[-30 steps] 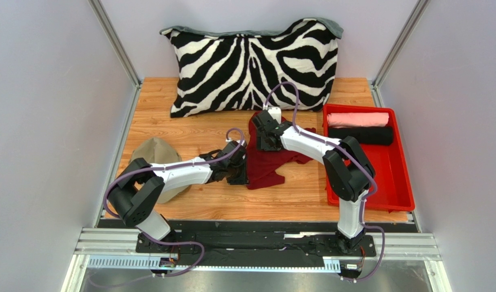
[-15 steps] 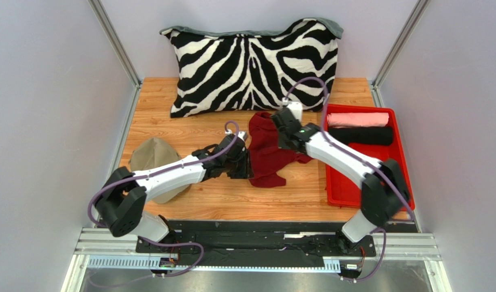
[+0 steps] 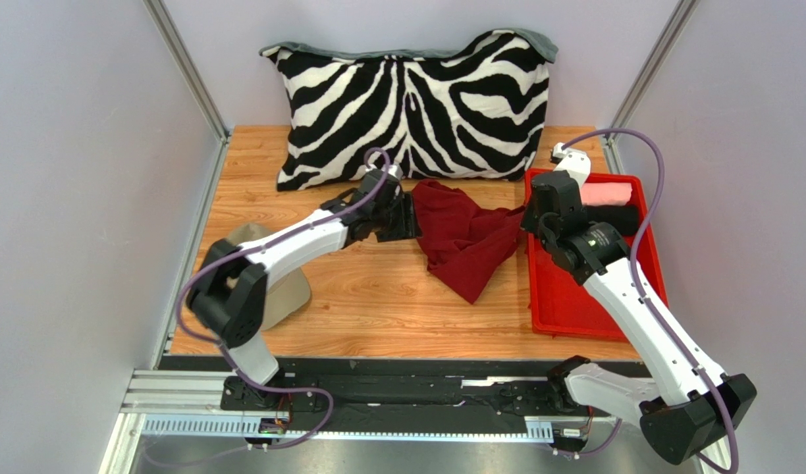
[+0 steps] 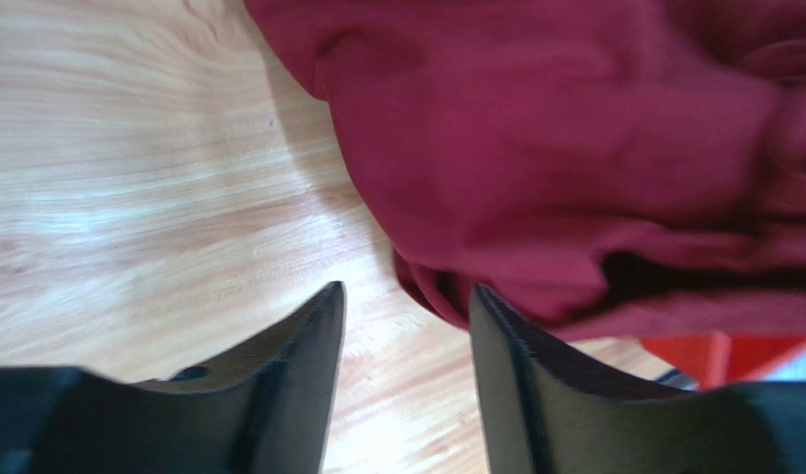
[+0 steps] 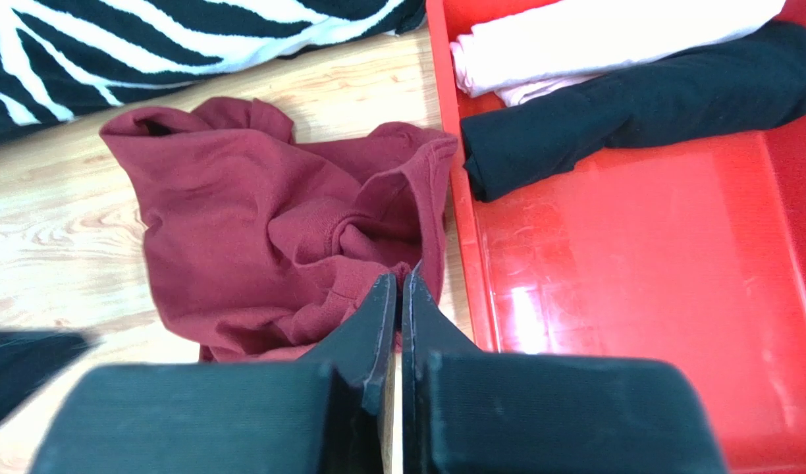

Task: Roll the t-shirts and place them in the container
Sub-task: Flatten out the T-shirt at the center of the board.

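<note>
1. The maroon t-shirt (image 3: pixel 466 242) hangs from the right gripper, its right end lifted well off the wooden table (image 3: pixel 377 306), between the two arms. It is not rolled.
2. The shirt hangs just in front of the big zebra pillow (image 3: pixel 407 99). Its right end is held up near the left wall of the red tray (image 5: pixel 625 296).
3. The left gripper (image 4: pixel 407 296) is at the shirt's left end. Its jaws are partly open. Only bare wood shows between them, and the red cloth is just past the tips.
4. The right gripper (image 5: pixel 398 281) is at the shirt's right end, up near the tray wall. Its jaws are pressed tight together, with no gap. The tips pinch a fold of the shirt.
5. Two rolled shirts lie at the far end of the tray. The pink t-shirt (image 5: pixel 615 30) is at the back, and the black t-shirt (image 5: pixel 634 89) lies touching it, a little nearer.
6. A tan cap (image 3: pixel 290 294) lies on the left side of the table, partly hidden by the left arm.
</note>
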{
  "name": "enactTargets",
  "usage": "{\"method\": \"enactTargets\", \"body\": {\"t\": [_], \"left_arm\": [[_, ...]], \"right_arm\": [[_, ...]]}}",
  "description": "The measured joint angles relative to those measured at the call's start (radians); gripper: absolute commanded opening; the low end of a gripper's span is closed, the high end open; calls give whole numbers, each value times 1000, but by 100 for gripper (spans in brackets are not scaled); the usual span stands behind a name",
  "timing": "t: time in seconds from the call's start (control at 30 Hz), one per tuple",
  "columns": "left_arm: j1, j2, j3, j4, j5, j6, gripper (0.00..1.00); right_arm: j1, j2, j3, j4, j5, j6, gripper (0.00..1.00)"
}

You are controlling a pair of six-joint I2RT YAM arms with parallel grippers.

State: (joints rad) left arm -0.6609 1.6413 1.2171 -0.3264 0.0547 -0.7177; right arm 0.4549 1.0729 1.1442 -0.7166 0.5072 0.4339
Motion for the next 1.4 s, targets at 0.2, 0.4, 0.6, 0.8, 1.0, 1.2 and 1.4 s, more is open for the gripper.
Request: {"method": "enactTargets", "body": {"t": [0.2, 0.4, 0.6, 0.8, 1.0, 1.2, 1.4], "left_arm": [[-3, 225, 41, 22, 53, -21, 71], [-12, 292, 99, 48, 83, -62, 43], [-26, 317, 138, 87, 79, -105, 0], [-6, 132, 103, -14, -54, -70, 0], [120, -327, 161, -148, -198, 41, 0], [146, -455, 437, -253, -282, 177, 0], [144, -423, 446, -290, -195, 204, 0]], "right_arm": [[1, 5, 24, -35, -8, -27, 0], [1, 7, 60, -54, -13, -42, 0], [1, 53, 201, -67, -47, -60, 0], [1, 97, 380, -61, -163, -91, 0], [1, 174, 601, -24, -295, -114, 0], [-13, 300, 840, 23, -369, -121, 0], [-122, 275, 681, 114, -447, -62, 0]]}}
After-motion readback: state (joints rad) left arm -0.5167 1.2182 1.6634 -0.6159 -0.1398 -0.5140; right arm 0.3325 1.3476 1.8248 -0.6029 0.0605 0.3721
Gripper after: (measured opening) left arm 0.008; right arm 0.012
